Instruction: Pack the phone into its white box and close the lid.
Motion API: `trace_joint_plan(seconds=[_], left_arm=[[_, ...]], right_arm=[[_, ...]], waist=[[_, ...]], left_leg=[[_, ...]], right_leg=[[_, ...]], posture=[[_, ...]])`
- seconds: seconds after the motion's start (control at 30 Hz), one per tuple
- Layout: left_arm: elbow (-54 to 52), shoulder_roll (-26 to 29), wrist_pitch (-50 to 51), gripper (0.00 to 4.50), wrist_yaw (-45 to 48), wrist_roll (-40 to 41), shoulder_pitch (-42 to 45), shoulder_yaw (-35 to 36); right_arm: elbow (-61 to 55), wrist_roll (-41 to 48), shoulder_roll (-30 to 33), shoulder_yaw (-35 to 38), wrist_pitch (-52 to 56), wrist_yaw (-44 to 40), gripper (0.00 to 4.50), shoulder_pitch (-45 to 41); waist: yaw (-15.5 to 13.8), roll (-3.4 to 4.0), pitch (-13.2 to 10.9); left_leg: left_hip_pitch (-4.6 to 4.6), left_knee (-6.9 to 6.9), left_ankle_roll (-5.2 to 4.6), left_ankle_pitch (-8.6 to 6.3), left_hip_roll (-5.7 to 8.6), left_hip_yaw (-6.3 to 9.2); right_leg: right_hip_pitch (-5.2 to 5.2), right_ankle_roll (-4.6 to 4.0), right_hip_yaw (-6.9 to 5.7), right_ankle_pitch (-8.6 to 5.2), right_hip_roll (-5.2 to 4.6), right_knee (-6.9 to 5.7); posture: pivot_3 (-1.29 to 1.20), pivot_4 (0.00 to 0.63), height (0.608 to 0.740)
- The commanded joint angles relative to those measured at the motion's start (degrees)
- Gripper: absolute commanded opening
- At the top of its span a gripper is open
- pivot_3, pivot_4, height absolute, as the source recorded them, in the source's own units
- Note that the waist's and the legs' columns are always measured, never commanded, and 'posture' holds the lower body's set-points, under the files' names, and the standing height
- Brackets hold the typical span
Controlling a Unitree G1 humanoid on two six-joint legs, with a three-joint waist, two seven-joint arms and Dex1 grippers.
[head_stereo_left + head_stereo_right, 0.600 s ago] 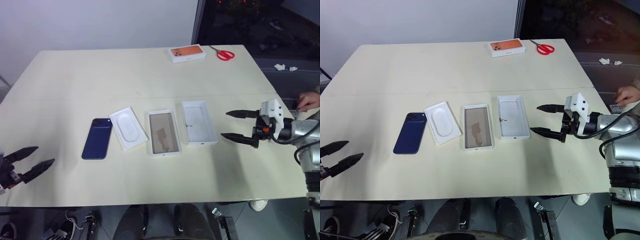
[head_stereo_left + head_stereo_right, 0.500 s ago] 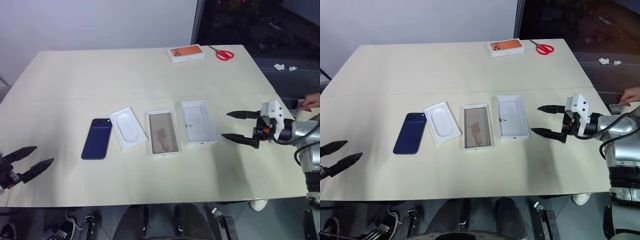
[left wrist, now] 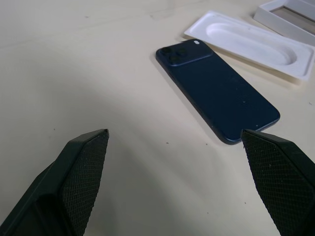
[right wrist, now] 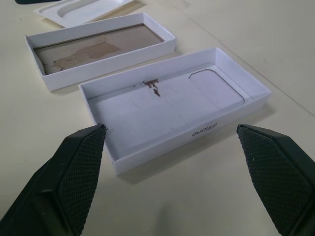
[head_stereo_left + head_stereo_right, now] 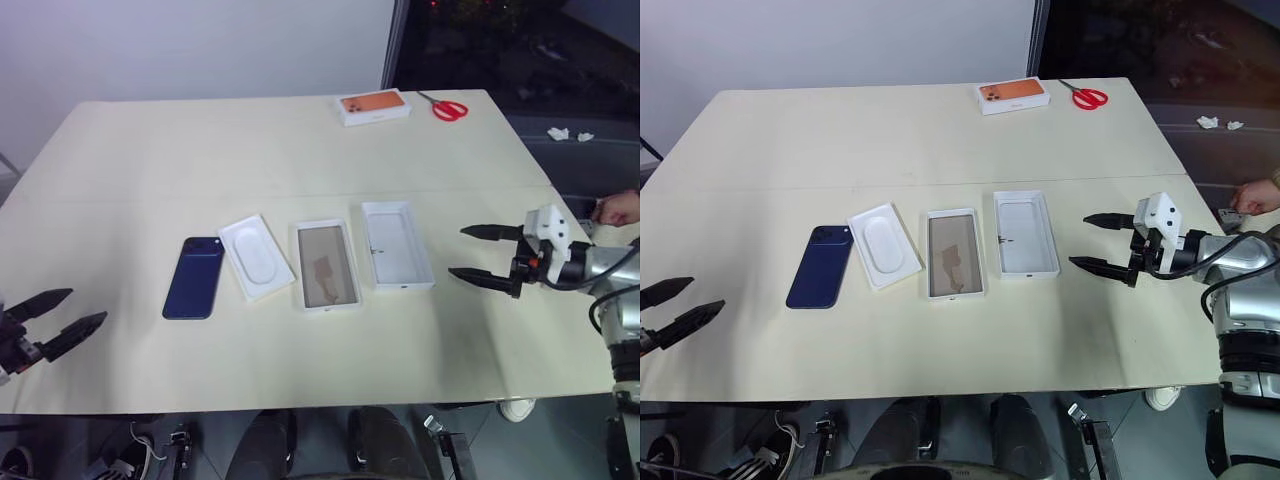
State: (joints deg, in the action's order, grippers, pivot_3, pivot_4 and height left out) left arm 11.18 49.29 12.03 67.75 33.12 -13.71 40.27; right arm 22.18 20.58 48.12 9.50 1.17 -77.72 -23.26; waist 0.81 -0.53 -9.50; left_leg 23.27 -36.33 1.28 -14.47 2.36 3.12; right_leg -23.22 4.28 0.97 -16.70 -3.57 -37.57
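Both grippers, left (image 5: 52,322) and right (image 5: 1112,243), hang with jaws spread; right eased back slightly, phone (image 5: 195,277) unpacked.

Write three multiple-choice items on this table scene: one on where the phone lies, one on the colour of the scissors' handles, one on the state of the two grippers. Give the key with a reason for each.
1. Where does the phone lie?
A. Inside the brown-bottomed tray
B. Flat on the table, at the left end of the row, beside the white moulded insert
C. On the orange-printed box

2. What colour are the handles of the scissors?
A. Red
B. Green
C. Black

3. How are the left gripper and the right gripper?
A. Both open, holding nothing
B. Left shut on the phone
C. Right shut on the lid

Key: 1 B, the phone rests on the table next to the white moulded insert, outside every tray. 2 A, red handles show at the far edge near the orange-printed box. 3 A, each gripper's fingers stand wide apart with nothing between them.
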Motion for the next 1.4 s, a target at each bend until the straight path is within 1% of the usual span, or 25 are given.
trace_joint_plan(seconds=[0.03, 0.17, 0.3, 0.43, 0.53, 0.6, 0.67, 0.77, 0.8, 0.9, 0.97, 1.03, 1.1, 1.13, 1.23, 1.33, 1.4], left_arm=[[0.29, 0.65, -1.14, 4.5, -0.16, -0.07, 0.78, 1.0], [0.6, 0.63, -1.11, 4.5, -0.54, -0.01, 1.81, 0.91], [0.43, 0.44, -0.92, 4.5, -0.99, 0.07, 2.73, 0.59], [-0.04, 0.23, 0.24, 4.5, -1.28, 0.42, 3.65, -0.19], [-2.09, 0.95, 5.7, 4.5, -2.02, 2.32, 4.17, -1.46], [-5.12, 2.14, 13.19, 4.5, -4.33, 3.86, 4.78, -2.98], [-8.41, 1.44, 18.41, 4.5, -6.56, 7.45, 6.94, -2.78], [-13.21, -0.6, 22.14, 4.5, -10.65, 9.94, 9.67, -3.2], [-14.5, -1.47, 23.89, 4.5, -12.66, 10.97, 10.94, -3.72], [-19.72, -4.43, 26.81, 4.5, -19.99, 10.22, 13.56, -7.12], [-23.63, -7.38, 30.53, 4.5, -27.27, 10.75, 15.98, -9.47], [-28.21, -10.26, 36.07, 4.5, -32.7, 15.1, 17.68, -10.67], [-30.83, -13.67, 41.07, 4.5, -39.98, 17.52, 19.72, -11.43], [-31.66, -16.42, 43.15, 4.5, -44.23, 19.46, 20.84, -11.55], [-33.65, -22.29, 48.21, 4.5, -54.88, 22.72, 23.44, -11.75], [-35.35, -25.18, 50.46, 4.5, -61.48, 24.75, 24.94, -11.21], [-36.2, -26.14, 54.87, 4.5, -66.8, 28.94, 25.2, -10.71]], right_arm=[[2.19, -0.48, 0.75, 1.44, -2.09, 1.35, 4.45, -1.7], [5.62, -2.08, 0.9, 1.18, -3.72, 3.24, 4.45, -2.72], [4.82, -1.69, 0.29, 1.0, -3.5, 3.37, 4.45, -1.64], [2.99, -0.71, -0.12, 0.62, -0.35, 3.34, 4.45, -1.58], [0.17, -1.53, -0.42, -0.69, 2.57, 4.92, 4.45, -2.62], [-4.07, -1.01, -1.05, -2.06, 8.38, 7.13, 4.45, -4.33], [-10.03, 0.0, -2.41, -3.29, 11.01, 8.56, 4.45, -5.14], [-17.47, 1.29, -4.3, -5.06, 14.74, 9.85, 4.45, -5.92], [-19.51, 1.77, -4.68, -5.77, 15.89, 9.7, 4.45, -6.25], [-24.05, 2.86, -5.58, -8.2, 18.34, 8.84, 4.45, -7.19], [-27.5, 4.84, -6.26, -10.25, 20.98, 7.35, 4.45, -7.53], [-30.0, 4.37, -6.57, -12.85, 20.81, 5.92, 4.45, -7.57], [-29.71, 2.33, -6.86, -14.78, 19.59, 5.88, 4.45, -8.61], [-29.01, 1.86, -7.35, -15.32, 19.2, 6.09, 4.45, -9.4], [-26.86, 0.96, -8.43, -16.03, 17.95, 6.66, 4.45, -10.7], [-26.05, 0.8, -8.84, -15.98, 17.39, 6.47, 4.45, -10.66], [-25.77, 0.94, -8.99, -15.68, 17.35, 6.48, 4.45, -10.6]], waist=[[0.01, 0.0, 0.0], [0.01, 0.0, 0.0], [0.01, 0.0, 0.0], [0.07, 0.0, 0.0], [0.12, 0.0, 0.0], [0.15, 0.01, 0.0], [0.13, 0.0, 0.01], [0.03, -0.01, 0.01], [-0.02, 0.0, 0.0], [-0.18, -0.01, 0.01], [-0.23, -0.03, 0.01], [-0.19, -0.07, 0.01], [-0.17, -0.09, 0.0], [-0.17, -0.1, -0.01], [-0.11, -0.13, 0.0], [-0.14, -0.22, -0.01], [-0.15, -0.22, -0.01]], left_leg=[[0.0, -0.01, 0.0, 0.0, 0.0, 0.0], [0.0, -0.02, 0.0, 0.0, 0.0, -0.01], [-0.01, -0.02, 0.0, 0.0, 0.0, -0.01], [-0.01, -0.03, 0.0, 0.0, 0.0, -0.01], [-0.01, -0.03, 0.0, 0.0, 0.0, -0.01], [-0.01, -0.04, 0.0, 0.0, 0.0, -0.01], [-0.01, -0.09, 0.0, 0.0, 0.0, 0.0], [0.02, -0.17, 0.0, 0.0, -0.01, 0.03], [0.02, -0.18, 0.0, 0.0, -0.01, 0.03], [0.05, -0.25, -0.01, 0.0, 0.0, 0.03], [0.05, -0.29, -0.02, -0.01, 0.01, 0.03], [0.09, -0.42, -0.05, -0.03, 0.01, 0.06], [0.14, -0.54, -0.09, -0.06, 0.0, 0.08], [0.14, -0.65, -0.13, -0.08, 0.01, 0.08], [0.13, -0.77, -0.14, -0.09, 0.02, 0.06], [0.14, -0.79, -0.13, -0.09, 0.02, 0.09], [0.14, -0.79, -0.13, -0.08, 0.02, 0.07]], right_leg=[[0.01, 0.0, 0.0, 0.0, 0.0, 0.0], [0.01, 0.0, 0.0, 0.0, 0.0, 0.0], [0.01, 0.0, 0.0, 0.0, 0.02, -0.02], [0.02, 0.01, 0.0, 0.0, 0.02, -0.03], [0.01, 0.01, 0.01, 0.01, 0.03, -0.03], [0.01, 0.01, 0.01, 0.01, 0.03, -0.06], [-0.01, 0.01, 0.01, 0.01, 0.03, -0.14], [-0.04, 0.01, 0.0, 0.0, 0.06, -0.24], [-0.04, 0.01, 0.0, 0.0, 0.06, -0.24], [-0.02, 0.02, -0.01, 0.01, 0.06, -0.24], [-0.01, 0.02, 0.0, 0.01, 0.06, -0.27], [-0.01, 0.02, -0.03, 0.01, 0.07, -0.32], [-0.01, 0.02, -0.04, 0.01, 0.1, -0.36], [0.01, 0.03, -0.03, 0.01, 0.09, -0.39], [0.03, 0.04, -0.02, 0.02, 0.11, -0.45], [0.02, 0.04, -0.03, 0.01, 0.16, -0.48], [0.02, 0.04, -0.01, 0.01, 0.17, -0.49]], posture=[[0.0, 0.15, 0.74], [0.0, 0.15, 0.74], [0.0, 0.15, 0.74], [0.0, 0.15, 0.74], [0.0, 0.15, 0.74], [0.0, 0.15, 0.74], [0.0, 0.15, 0.74], [0.0, 0.15, 0.74], [0.0, 0.15, 0.74], [0.0, 0.15, 0.74], [0.0, 0.15, 0.74], [0.0, 0.15, 0.74], [0.0, 0.15, 0.74], [0.0, 0.15, 0.74], [0.0, 0.15, 0.74], [0.0, 0.15, 0.74], [0.0, 0.15, 0.74]])
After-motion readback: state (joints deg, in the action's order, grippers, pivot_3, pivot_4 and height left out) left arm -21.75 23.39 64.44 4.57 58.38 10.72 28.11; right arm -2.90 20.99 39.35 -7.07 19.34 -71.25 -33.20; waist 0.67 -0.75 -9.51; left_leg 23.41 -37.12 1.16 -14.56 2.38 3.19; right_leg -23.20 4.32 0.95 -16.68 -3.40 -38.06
